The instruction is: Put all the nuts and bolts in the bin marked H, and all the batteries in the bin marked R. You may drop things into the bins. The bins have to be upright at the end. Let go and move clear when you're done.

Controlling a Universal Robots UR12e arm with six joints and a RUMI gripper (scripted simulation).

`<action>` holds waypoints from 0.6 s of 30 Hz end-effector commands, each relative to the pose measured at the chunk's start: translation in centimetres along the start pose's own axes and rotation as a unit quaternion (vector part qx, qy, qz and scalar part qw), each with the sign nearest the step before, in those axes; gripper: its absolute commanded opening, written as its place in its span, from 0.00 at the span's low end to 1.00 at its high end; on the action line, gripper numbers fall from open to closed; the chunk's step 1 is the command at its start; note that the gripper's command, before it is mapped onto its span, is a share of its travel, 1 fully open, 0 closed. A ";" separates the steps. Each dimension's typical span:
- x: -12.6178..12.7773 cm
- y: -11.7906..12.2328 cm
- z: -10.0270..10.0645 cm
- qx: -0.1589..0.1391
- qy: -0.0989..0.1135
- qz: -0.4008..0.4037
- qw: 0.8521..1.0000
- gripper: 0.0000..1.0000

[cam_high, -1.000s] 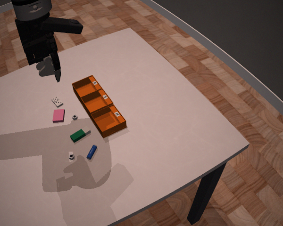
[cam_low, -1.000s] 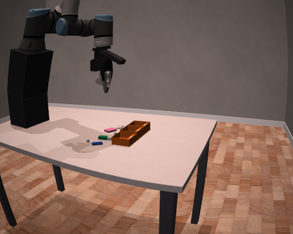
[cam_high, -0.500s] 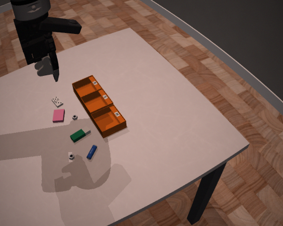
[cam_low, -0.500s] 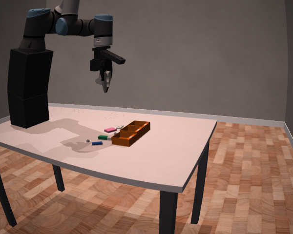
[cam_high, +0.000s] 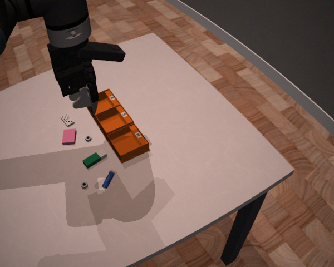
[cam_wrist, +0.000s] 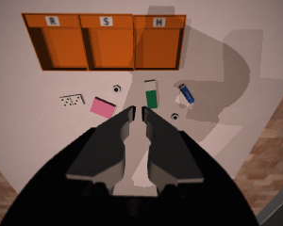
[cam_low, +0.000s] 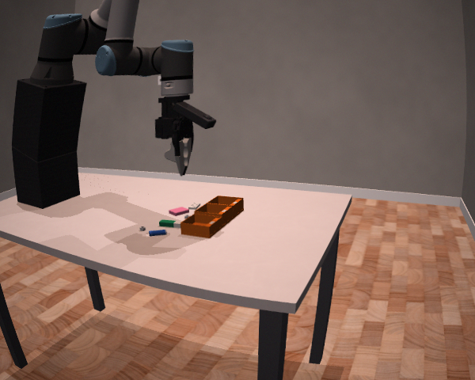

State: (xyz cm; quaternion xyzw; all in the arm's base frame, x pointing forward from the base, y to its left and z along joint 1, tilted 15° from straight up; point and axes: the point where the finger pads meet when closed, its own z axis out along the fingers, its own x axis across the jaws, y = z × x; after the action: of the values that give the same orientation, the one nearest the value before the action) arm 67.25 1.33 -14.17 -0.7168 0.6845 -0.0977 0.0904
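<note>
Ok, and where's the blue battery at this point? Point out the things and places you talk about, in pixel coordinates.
In the wrist view, the blue battery [cam_high: 108, 179] [cam_low: 157, 232] [cam_wrist: 186, 93] lies on the table right of the green-and-white block [cam_high: 92, 159] [cam_low: 167, 223] [cam_wrist: 151, 99], just above a nut [cam_high: 84, 184] [cam_low: 142, 228] [cam_wrist: 174, 117].

Around the pink block [cam_high: 69, 136] [cam_low: 178, 210] [cam_wrist: 103, 107] before me, I see a white domino [cam_high: 67, 119] [cam_low: 194, 205] [cam_wrist: 72, 100] just beside it and a green USB stick [cam_high: 92, 159] [cam_low: 167, 223] [cam_wrist: 151, 98] near it.
</note>
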 end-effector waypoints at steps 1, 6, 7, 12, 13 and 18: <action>1.3 -2.8 3.5 0.001 0.000 0.000 1.000 0.04; 2.5 -5.2 6.5 0.001 0.000 0.000 1.000 0.04; 2.6 -5.4 6.7 0.001 0.000 0.000 1.000 0.04; 2.6 -5.4 6.7 0.001 0.000 0.000 1.000 0.04; 2.6 -5.4 6.7 0.001 0.000 0.000 1.000 0.04; 2.6 -5.4 6.7 0.001 0.000 0.000 1.000 0.04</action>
State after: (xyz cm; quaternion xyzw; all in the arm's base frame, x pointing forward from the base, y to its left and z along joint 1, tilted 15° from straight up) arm 74.13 -1.02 -19.07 -0.7166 0.6846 -0.0978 0.0904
